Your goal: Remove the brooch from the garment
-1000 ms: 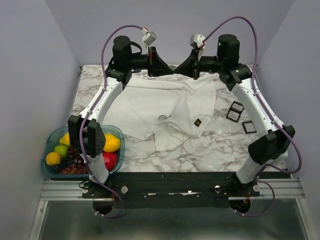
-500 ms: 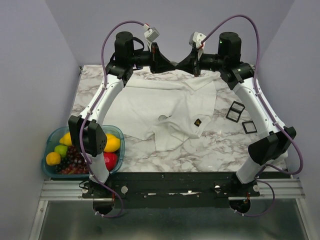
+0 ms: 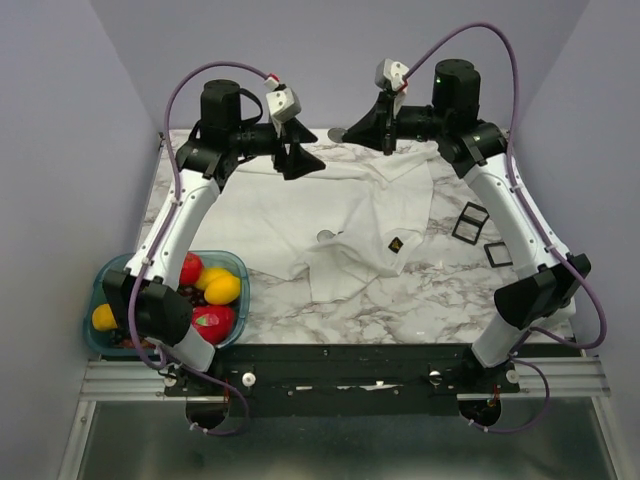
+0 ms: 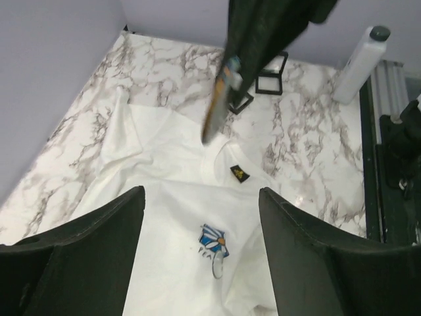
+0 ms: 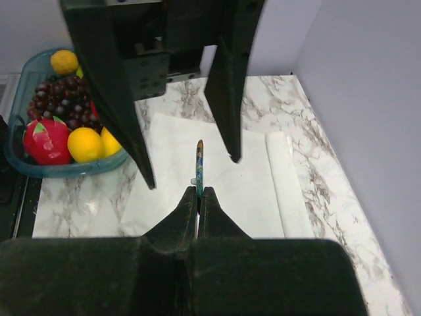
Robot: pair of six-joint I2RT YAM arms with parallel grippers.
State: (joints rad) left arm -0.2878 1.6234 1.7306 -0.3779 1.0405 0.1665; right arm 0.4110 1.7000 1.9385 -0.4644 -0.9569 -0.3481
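The white garment (image 3: 290, 215) lies spread on the marble table, its dark diamond logo (image 3: 395, 243) facing up. My right gripper (image 3: 347, 132) hangs over the garment's far edge, shut on the brooch (image 5: 198, 161), a thin disc with blue and yellow on it, seen edge-on. In the left wrist view the brooch (image 4: 217, 105) hangs clear above the cloth (image 4: 164, 164). My left gripper (image 3: 305, 165) is open and empty, a little left of the brooch and apart from it. A blue-and-white daisy mark (image 4: 214, 238) with a clear ring beside it lies on the garment.
A teal bowl (image 3: 240, 265) of fruit sits at the near left, under the left arm's elbow. Two small black square frames (image 3: 470, 222) (image 3: 497, 254) lie on the marble right of the garment. Walls close in at the back and on both sides.
My left gripper has opened and drawn back to the left, away from the right gripper; its arm swung left over the bowl. The right gripper stays shut and has risen slightly.
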